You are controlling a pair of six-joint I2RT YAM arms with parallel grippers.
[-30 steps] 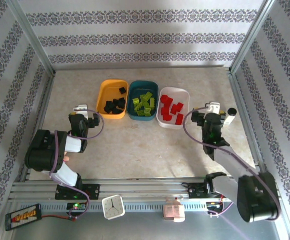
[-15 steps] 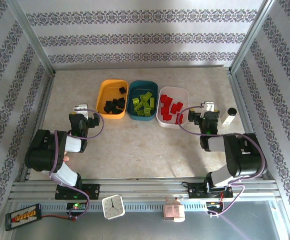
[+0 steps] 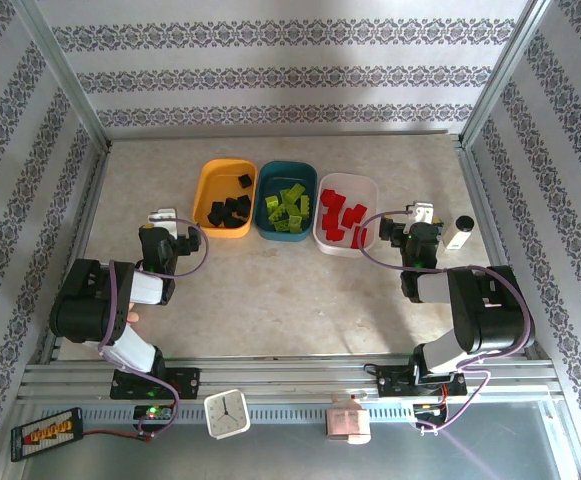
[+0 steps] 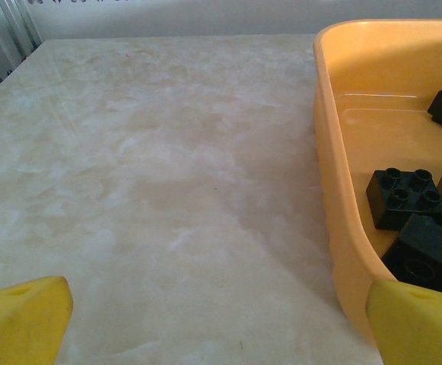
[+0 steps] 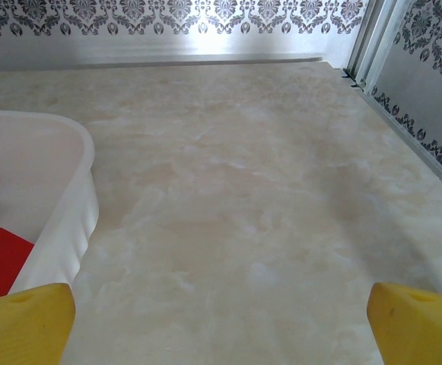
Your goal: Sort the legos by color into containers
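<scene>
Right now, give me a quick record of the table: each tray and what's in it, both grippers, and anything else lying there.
orange tray: black bricks
teal tray: green bricks
white tray: red bricks
tray order: side by side, orange on the left, teal in the middle, white on the right
left gripper: open, holding nothing, just left of the orange tray
right gripper: open, holding nothing, just right of the white tray
other: white cylinder with a black cap, right of the right gripper
</scene>
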